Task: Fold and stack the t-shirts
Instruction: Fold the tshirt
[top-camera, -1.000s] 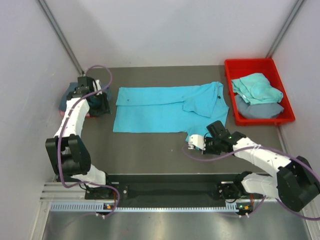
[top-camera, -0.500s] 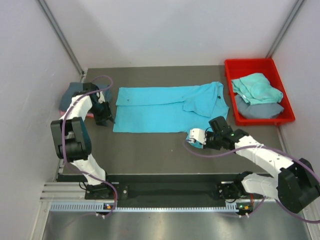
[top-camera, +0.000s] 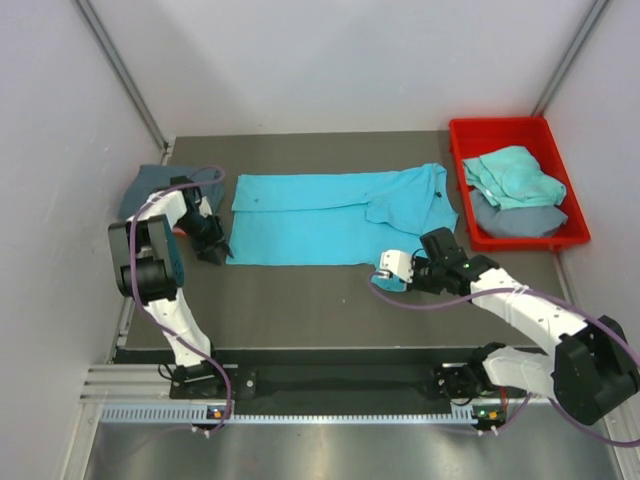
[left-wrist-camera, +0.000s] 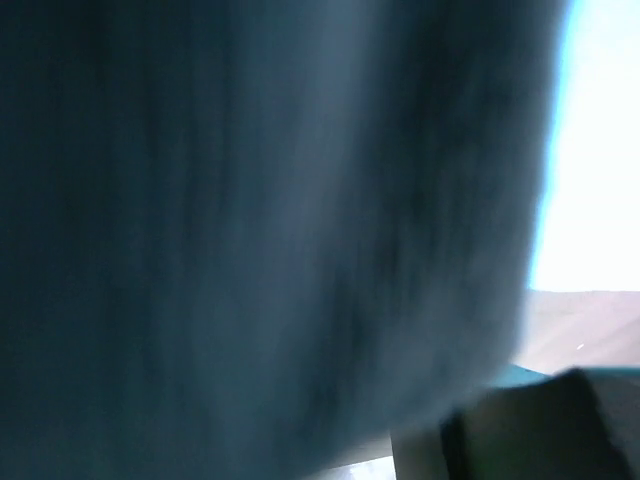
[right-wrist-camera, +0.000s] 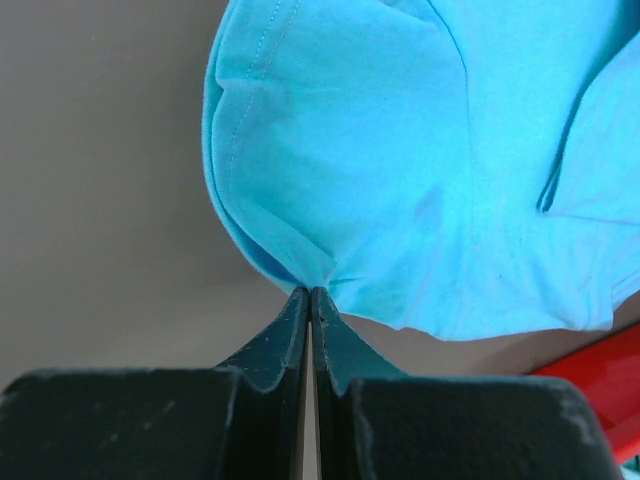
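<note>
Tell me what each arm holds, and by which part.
The right gripper pinches the turquoise t-shirt between its fingers, at the edge of the near sleeve. For the left gripper it cannot be told; its wrist view is blurred.

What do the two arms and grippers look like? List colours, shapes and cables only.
The left arm and right arm share white link shells and bulky black joints. A purple cable loops loosely along each. The right gripper carries a white block and has dark matte fingers tapering to thin tips. The left gripper looks black; finer detail is too small.
</note>
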